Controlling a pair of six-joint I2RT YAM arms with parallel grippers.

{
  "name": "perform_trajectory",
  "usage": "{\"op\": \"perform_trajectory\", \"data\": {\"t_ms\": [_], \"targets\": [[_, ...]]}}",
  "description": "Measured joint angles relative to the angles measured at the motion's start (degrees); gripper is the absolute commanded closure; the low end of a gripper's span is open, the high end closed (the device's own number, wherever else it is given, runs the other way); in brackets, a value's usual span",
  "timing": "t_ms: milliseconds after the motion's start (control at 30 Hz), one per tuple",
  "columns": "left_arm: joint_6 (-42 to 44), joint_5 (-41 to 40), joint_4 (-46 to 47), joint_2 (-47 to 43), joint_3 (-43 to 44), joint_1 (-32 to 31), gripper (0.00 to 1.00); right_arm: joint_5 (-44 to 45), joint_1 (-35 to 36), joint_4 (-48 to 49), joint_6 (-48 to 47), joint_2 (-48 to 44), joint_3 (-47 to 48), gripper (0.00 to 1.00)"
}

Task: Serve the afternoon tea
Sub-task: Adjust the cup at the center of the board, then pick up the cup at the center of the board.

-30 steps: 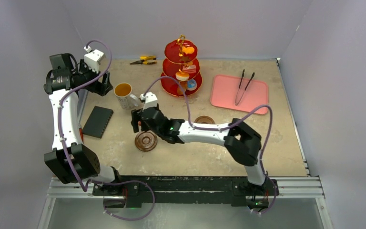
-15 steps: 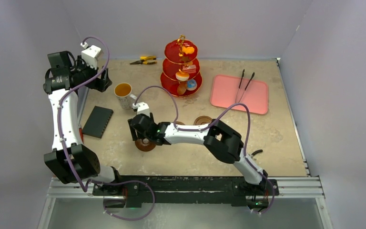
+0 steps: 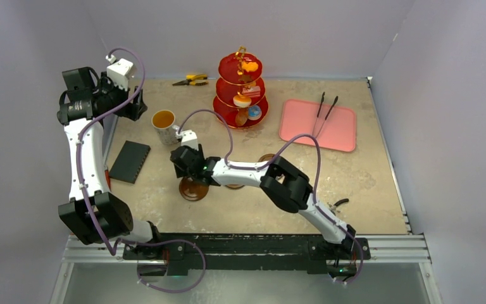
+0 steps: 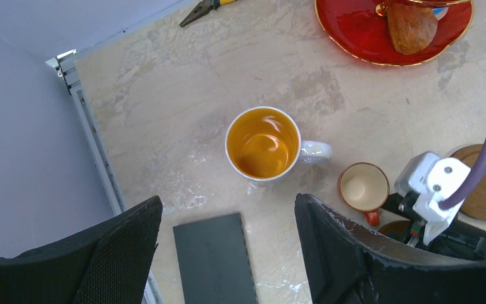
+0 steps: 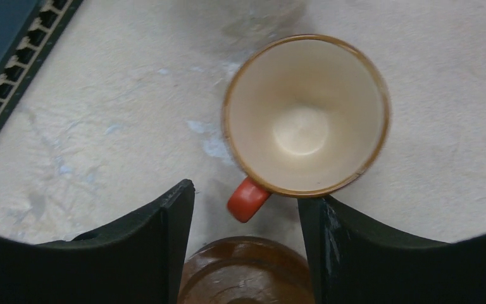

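The small brown cup [image 5: 305,114] stands empty and upright on the table, its red handle [image 5: 248,199] pointing toward a brown saucer [image 5: 247,275]. My right gripper [image 5: 248,197] is open just above them, with the handle between its fingertips and not gripped. In the top view this gripper [image 3: 183,166] hides the cup; the saucer [image 3: 193,189] lies just in front. The white mug with an amber inside [image 3: 164,123] stands left of the red three-tier stand [image 3: 241,88], which holds pastries. My left gripper [image 4: 228,240] is open and empty, high above the mug [image 4: 263,142].
A black flat box [image 3: 130,161] lies at the left. A second brown saucer [image 3: 269,158] sits partly under the right arm. The pink tray [image 3: 304,126] with black tongs [image 3: 324,111] is at the back right. Yellow pliers [image 3: 190,80] lie by the back wall.
My right gripper has come down to the small cup. My left gripper has barely moved.
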Motion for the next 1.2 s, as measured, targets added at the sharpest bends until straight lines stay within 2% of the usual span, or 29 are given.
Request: {"op": "perform_trajectory", "data": {"t_ms": [267, 700, 867, 1000, 1133, 1200], "targets": [[-0.11, -0.02, 0.72, -0.07, -1.01, 0.0, 0.25, 1.38, -3.3, 0.24, -0.13, -2.62, -5.46, 0.45], [-0.11, -0.09, 1.14, -0.09, -1.88, 0.0, 0.25, -0.42, -4.0, 0.79, -8.74, -4.17, -4.81, 0.5], [-0.11, -0.15, 1.14, -0.2, -1.88, 0.0, 0.25, -2.6, -4.17, 0.15, -11.76, -4.17, -2.54, 0.56], [-0.09, -0.22, 1.14, -0.2, -1.88, 0.0, 0.25, -3.69, -4.44, -0.15, -13.11, -4.15, -1.68, 0.66], [-0.09, -0.48, 1.14, -0.2, -1.88, 0.0, 0.25, -4.48, -4.68, -1.09, -13.92, -3.32, -0.35, 0.66], [-0.09, -0.63, 1.14, -0.2, -1.88, 0.0, 0.25, -4.55, -4.83, -1.97, -14.27, -2.64, 0.81, 0.58]]}}
